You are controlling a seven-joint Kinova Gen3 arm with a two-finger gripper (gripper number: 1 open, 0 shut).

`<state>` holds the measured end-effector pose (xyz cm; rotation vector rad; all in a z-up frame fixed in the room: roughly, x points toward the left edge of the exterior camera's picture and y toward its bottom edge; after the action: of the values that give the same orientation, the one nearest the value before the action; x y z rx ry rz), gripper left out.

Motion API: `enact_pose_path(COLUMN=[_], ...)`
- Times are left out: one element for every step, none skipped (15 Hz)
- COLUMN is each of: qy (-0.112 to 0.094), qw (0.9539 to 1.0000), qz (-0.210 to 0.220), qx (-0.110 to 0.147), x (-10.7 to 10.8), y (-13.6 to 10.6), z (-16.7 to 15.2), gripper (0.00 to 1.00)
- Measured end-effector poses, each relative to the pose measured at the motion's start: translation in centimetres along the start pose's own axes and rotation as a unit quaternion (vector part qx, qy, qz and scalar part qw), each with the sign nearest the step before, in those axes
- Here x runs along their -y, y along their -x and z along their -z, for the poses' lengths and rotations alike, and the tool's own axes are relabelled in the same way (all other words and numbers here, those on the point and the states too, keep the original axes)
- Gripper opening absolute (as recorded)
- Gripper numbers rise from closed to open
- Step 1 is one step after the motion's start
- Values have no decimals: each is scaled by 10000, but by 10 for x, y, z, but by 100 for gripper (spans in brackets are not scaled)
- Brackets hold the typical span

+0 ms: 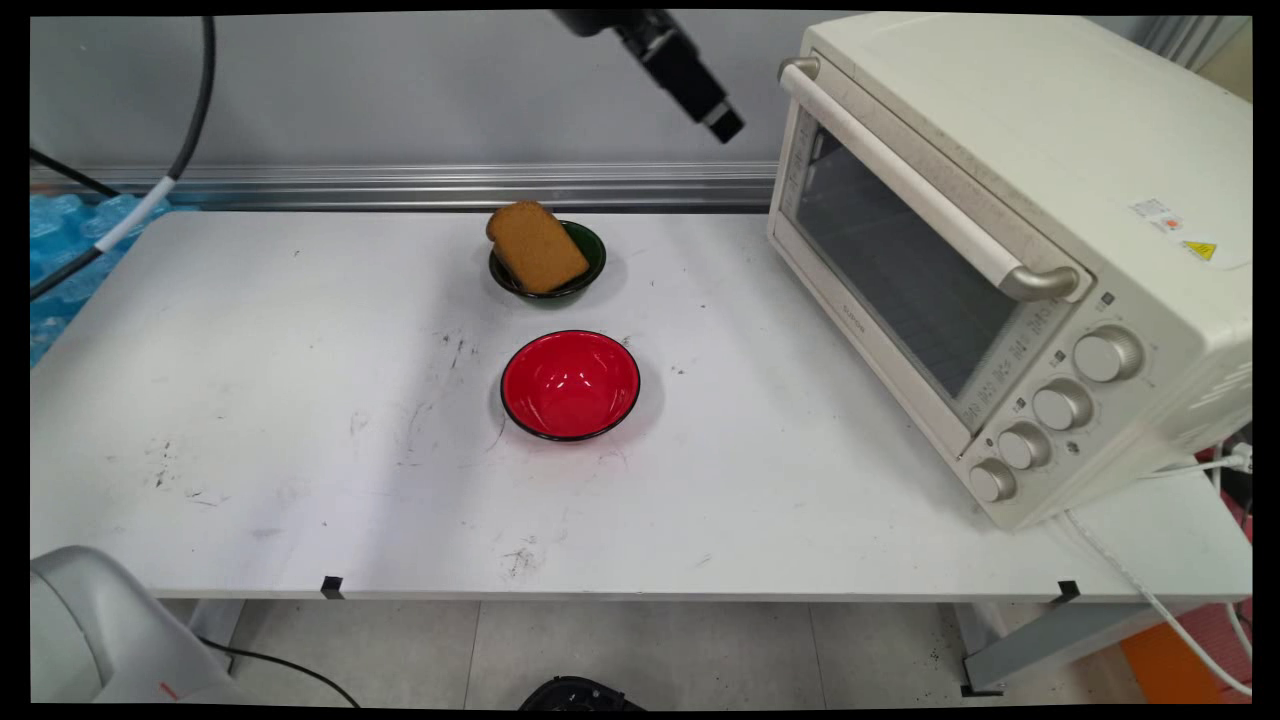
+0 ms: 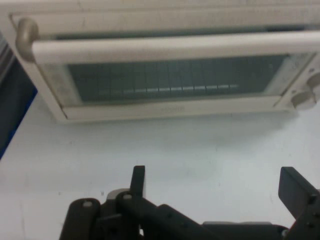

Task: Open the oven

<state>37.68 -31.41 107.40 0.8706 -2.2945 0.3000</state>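
The gripper (image 1: 722,120) is seen raised high near the top of the main view, well above the counter (image 1: 300,420), and it's pointed toward the toaster oven (image 1: 1010,250) on the right. In the hand view the 2 fingers (image 2: 137,181) are spread wide apart, and nothing is held between them. Nothing is touched by the gripper either; the oven is the nearest thing to it.

The oven's door is shut, with its long handle (image 1: 920,190) running across the top of the glass. 4 knobs (image 1: 1060,405) are lined up down the panel at the near end. A white cord (image 1: 1140,590) is trailed off the counter from behind it.

A slice of brown bread (image 1: 536,246) is propped at a tilt in a small dark green bowl (image 1: 590,250) toward the back of the counter. Just in front of that, a bigger red bowl (image 1: 570,385) with a black rim is set upright, with nothing in it. The 2 bowls are near each other but not touching. Both are well apart from the oven and from the gripper.
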Motion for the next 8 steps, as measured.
enact_pose_path(qy=[-2,-1,1,0,-3,-5,-9,-12], qw=[10000,10000,9999,9999,9999,9998,9998,9998], qz=[-21,-38,-58,-73,-92,-109,-126,-135], qx=[-31,-58,-85,-107,-129,-143,-161,-174], x=[0,0,0,-1,-1,-2,-3,-4], y=[-7,-12,-19,-24,-30,-35,-41,-45], z=[-6,-10,-17,-22,-28,-34,-41,-46], gripper=[100,100,100,100,100,100,100,100])
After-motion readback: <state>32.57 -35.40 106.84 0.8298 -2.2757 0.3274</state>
